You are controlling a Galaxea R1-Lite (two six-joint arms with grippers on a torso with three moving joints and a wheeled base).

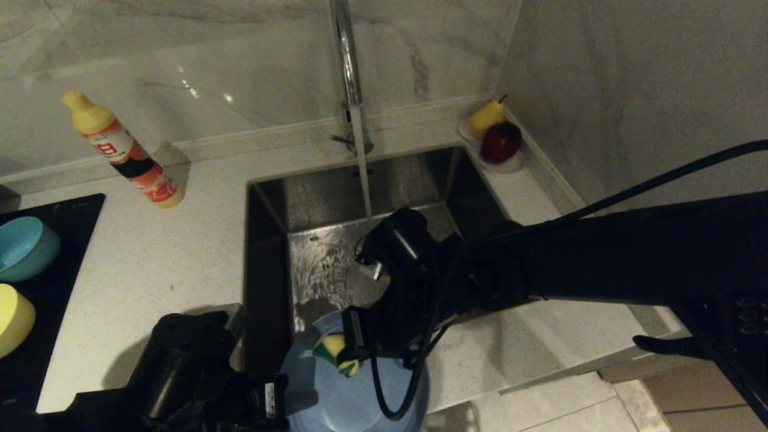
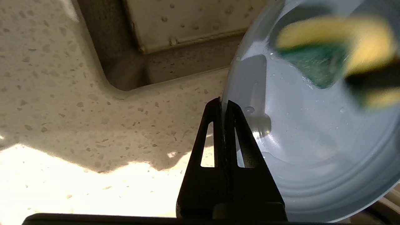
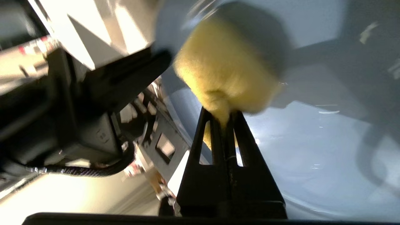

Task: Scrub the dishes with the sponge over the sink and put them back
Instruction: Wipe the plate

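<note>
- Scrubbing step in hand, I judge: my right end effector is pinching the small yellow sponge with dark green scouring pad, fingers pressed tight on its waist in the right wrist view.
- Sponge sits against the inner face of the wide shallow pale blue-grey plastic plate, toward the plate's far-left part in the head view; bare plate surface lies nearer me and to the right of it, so the next stroke goes that way.
- My left end effector is clamped on the plate's left rim, fingers pressed together with the rim between them; plate is held at the near edge of the brushed steel sink, partly over the speckled white counter.
- Right arm nearer the sponge, left arm only steadies.
- Teal-blue bowl and yellow bowl wait on the black cooktop, well apart to the left.
- Tap runs into the sink.
- Detergent bottle: orange-and-white label, writing not readable.
- No other writing legible.
</note>
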